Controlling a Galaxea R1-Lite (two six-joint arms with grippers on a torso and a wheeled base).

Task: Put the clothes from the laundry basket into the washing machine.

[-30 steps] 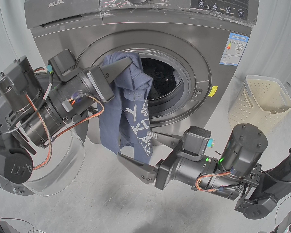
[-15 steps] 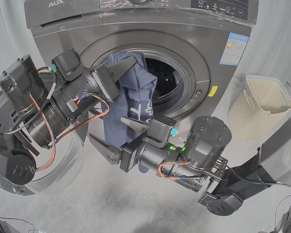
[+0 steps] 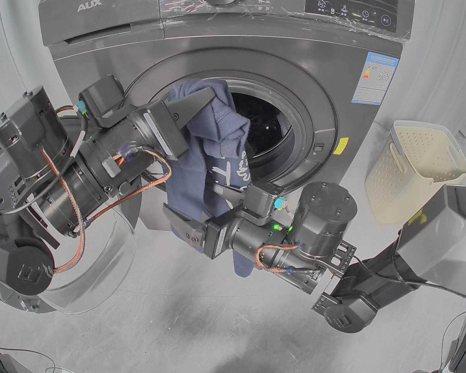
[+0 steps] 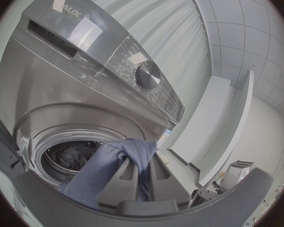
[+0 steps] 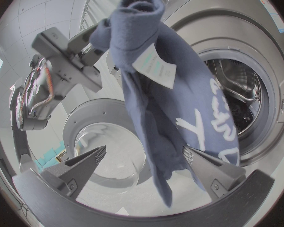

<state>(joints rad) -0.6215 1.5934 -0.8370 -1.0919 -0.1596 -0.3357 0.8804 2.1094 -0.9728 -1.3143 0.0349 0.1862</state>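
A dark blue garment with white lettering [image 3: 217,130] hangs in front of the washing machine's round opening [image 3: 266,123]. My left gripper [image 3: 204,99] is shut on its top fold, level with the upper left of the opening. In the left wrist view the gripper [image 4: 143,164] pinches the blue cloth [image 4: 116,161]. My right gripper [image 3: 191,200] is open, low in front of the machine, with its fingers on either side of the garment's hanging lower part [image 5: 180,111]. Dark clothes lie inside the drum [image 4: 69,155]. The cream laundry basket [image 3: 398,130] stands to the machine's right and looks empty.
The machine's glass door [image 3: 93,265] stands swung open at the left, beneath my left arm. Bare grey floor [image 3: 191,327] lies in front of the machine. A white curtain [image 3: 445,53] hangs behind the machine and the basket.
My right arm has swung left from the lower right of the garment, so its open fingers now straddle the hanging cloth. My left gripper keeps the garment at nearly the same spot.
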